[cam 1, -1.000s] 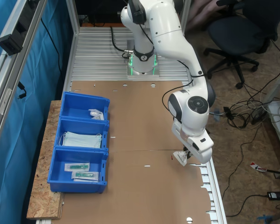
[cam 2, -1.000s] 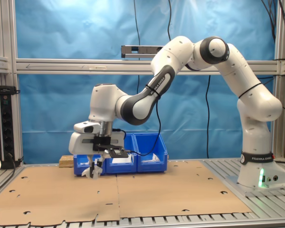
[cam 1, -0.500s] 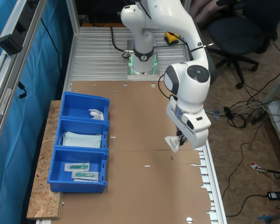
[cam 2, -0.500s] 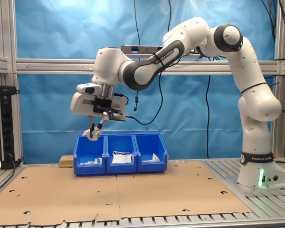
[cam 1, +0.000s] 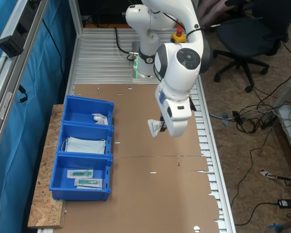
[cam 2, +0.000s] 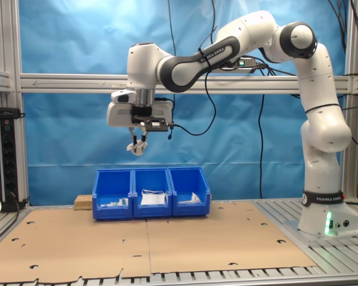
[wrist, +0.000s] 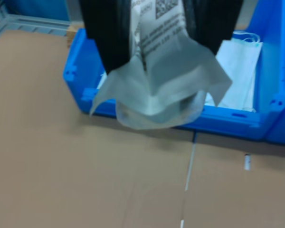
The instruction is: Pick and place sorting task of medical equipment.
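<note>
Brown cardboard sheet (cam 1: 150,194) covers the table | gripper (cam 2: 138,142) clamped on one white packet (cam 1: 155,127), held high above the sheet, short of the bins | three blue bins (cam 1: 82,154) in a row: one with two syringe packs, one with a face mask (cam 1: 85,145), one with a small white item

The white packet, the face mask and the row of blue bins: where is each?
white packet (cam 1: 155,127), first exterior view, its crinkled face.
face mask (cam 1: 85,145), first exterior view, its middle.
blue bins (cam 2: 151,171), second exterior view, front rim.
</note>
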